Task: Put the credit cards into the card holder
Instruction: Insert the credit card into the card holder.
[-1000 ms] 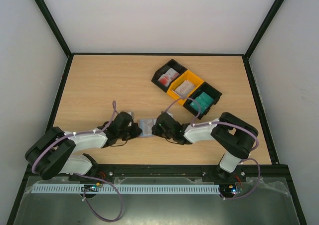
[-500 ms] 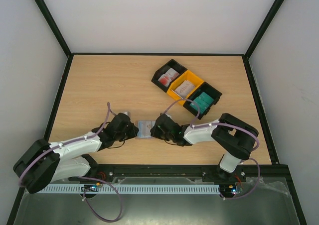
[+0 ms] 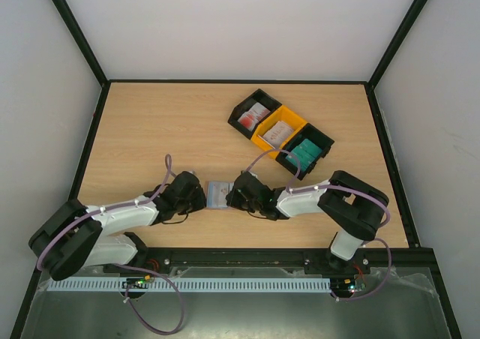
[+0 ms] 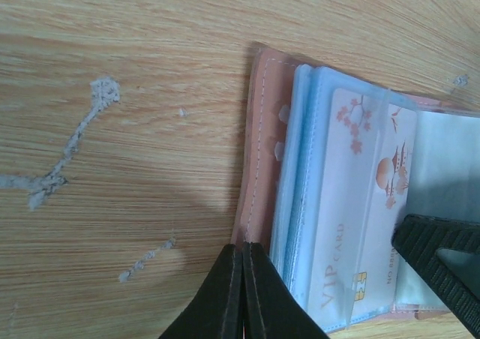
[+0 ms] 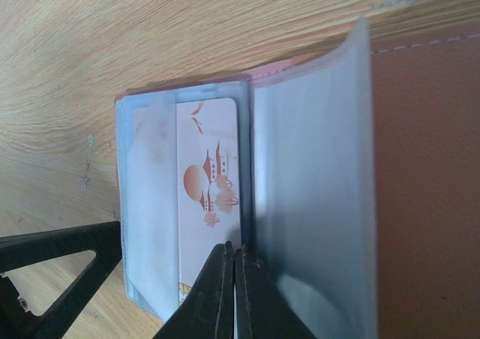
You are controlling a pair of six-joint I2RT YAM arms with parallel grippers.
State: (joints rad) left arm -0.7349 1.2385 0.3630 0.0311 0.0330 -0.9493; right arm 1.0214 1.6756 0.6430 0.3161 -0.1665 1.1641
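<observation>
On the table (image 3: 150, 129), back right: three trays (image 3: 289, 112) of loose credit cards (image 3: 253, 118), well apart from both arms. Near the front, between the arms: the card holder (image 3: 218, 193), lying open. Left claw (image 4: 241, 260) fully closed, tips at the holder's brown edge, nothing visibly gripped. Right claw (image 5: 232, 258) closed too, tips down on a clear sleeve (image 5: 315, 204) just beside a white-and-red card (image 5: 208, 174) already in its slot. Looks like the holding-open step. Next probably calls for freeing one arm and fetching another card from a tray. Cannot tell whether the right tips nip the sleeve. Far cover cut off in both wrist views.
</observation>
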